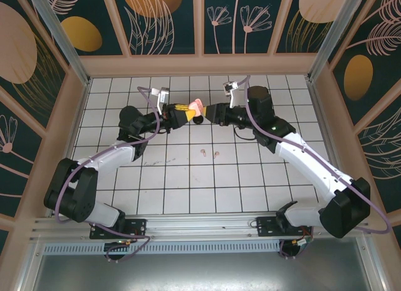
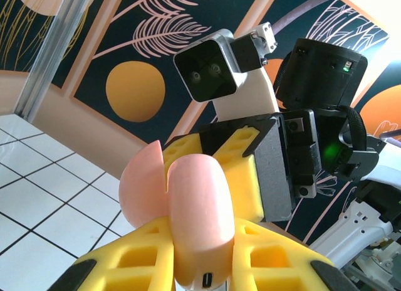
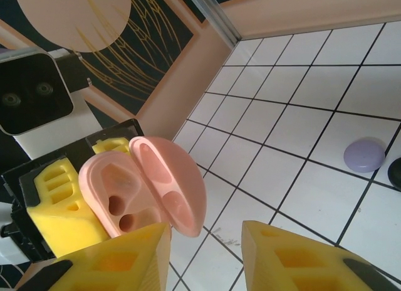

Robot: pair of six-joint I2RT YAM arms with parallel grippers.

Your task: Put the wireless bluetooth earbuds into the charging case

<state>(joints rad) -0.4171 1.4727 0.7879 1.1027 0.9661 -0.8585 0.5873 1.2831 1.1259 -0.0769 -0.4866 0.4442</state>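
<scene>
While tight in left end effector (image 2: 200,256), pink charging case (image 3: 125,190) open, empty; right end effector (image 3: 207,244) agape.

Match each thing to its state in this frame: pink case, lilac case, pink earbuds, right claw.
Things:
1. pink case
2. lilac case
3. pink earbuds
4. right claw

States:
A. a pair lying loose on the tiles
B. jaws apart, nothing between them
C. lid open, held up by the left claw
D. shut, lying on a tile

Pairs: 1-C, 2-D, 3-A, 4-B
</scene>
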